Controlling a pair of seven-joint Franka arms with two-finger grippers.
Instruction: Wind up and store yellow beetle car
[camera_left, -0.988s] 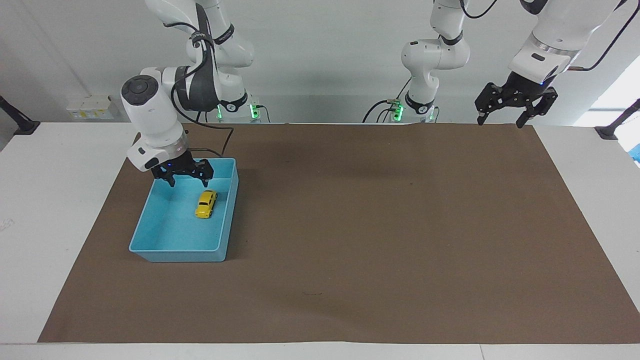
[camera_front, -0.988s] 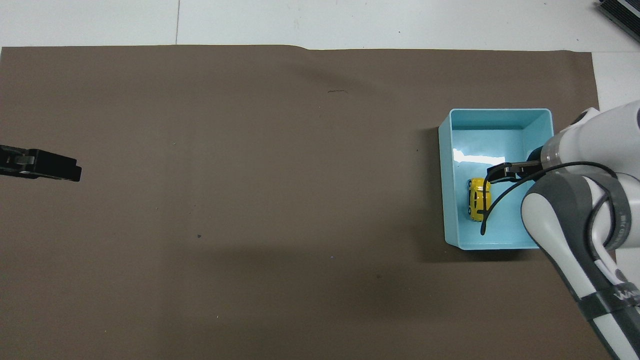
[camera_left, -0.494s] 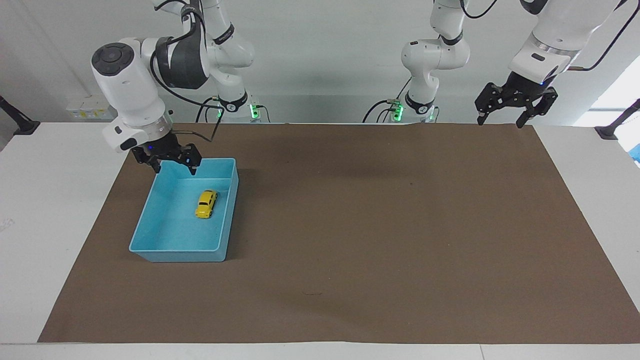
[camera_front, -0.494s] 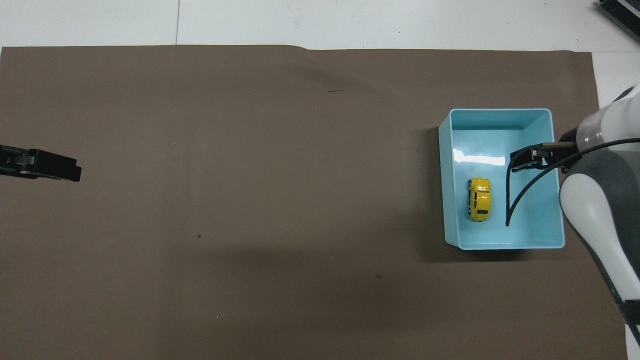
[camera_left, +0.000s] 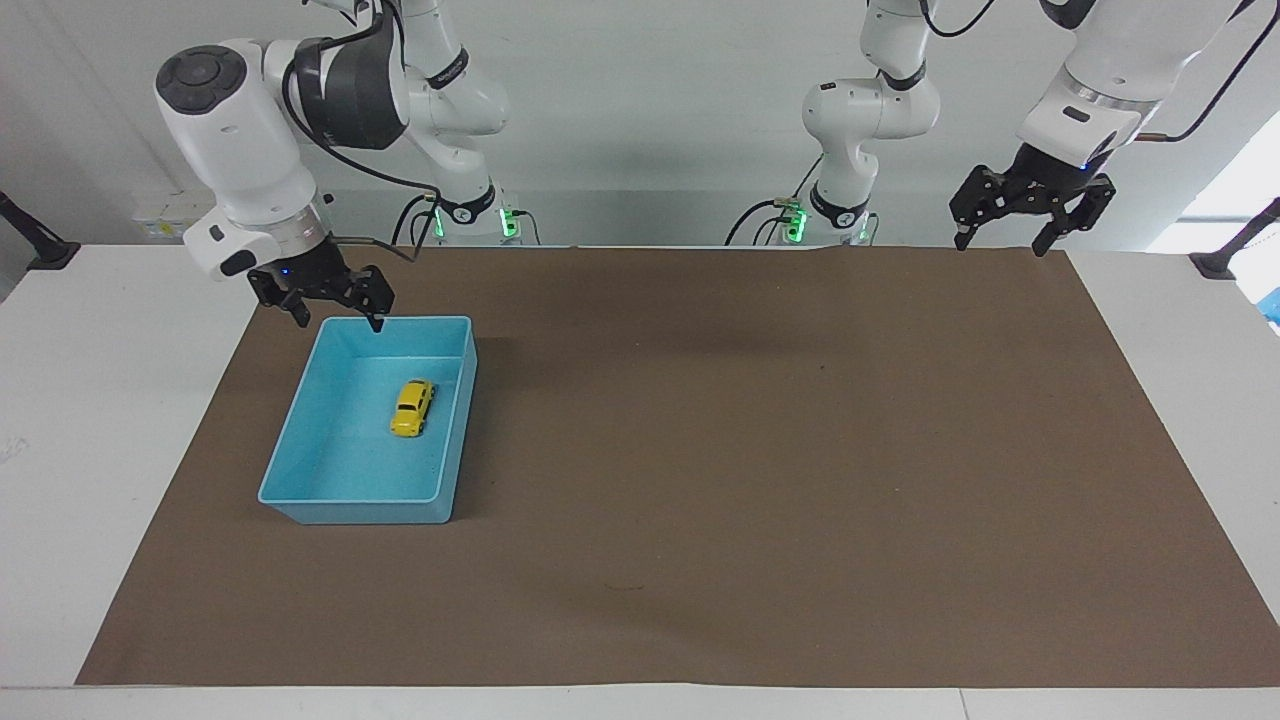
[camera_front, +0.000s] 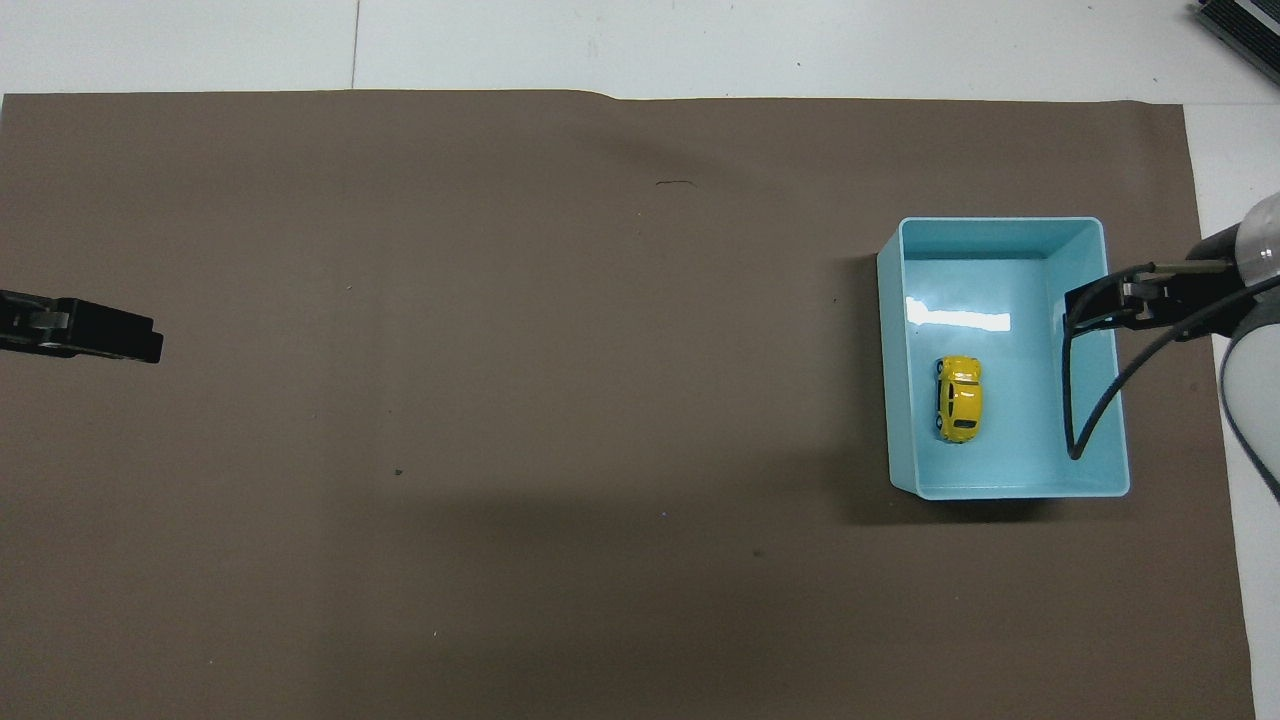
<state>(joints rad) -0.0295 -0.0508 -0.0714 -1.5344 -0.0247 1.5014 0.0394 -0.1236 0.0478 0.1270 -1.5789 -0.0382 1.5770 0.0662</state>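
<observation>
The yellow beetle car (camera_left: 412, 407) lies on its wheels on the floor of the blue bin (camera_left: 350, 508), free of both grippers. It also shows in the overhead view (camera_front: 959, 398), inside the bin (camera_front: 1000, 228). My right gripper (camera_left: 338, 318) is open and empty, raised over the bin's rim at the right arm's end (camera_front: 1088, 305). My left gripper (camera_left: 1000, 240) is open and empty. It waits raised over the mat's edge at the left arm's end (camera_front: 125, 340).
A brown mat (camera_left: 750, 450) covers most of the white table. A black cable (camera_front: 1075, 420) from the right arm hangs over the bin's side.
My right gripper has risen out of the bin and drawn back toward the right arm's end, away from the car. The car and the left arm have not moved.
</observation>
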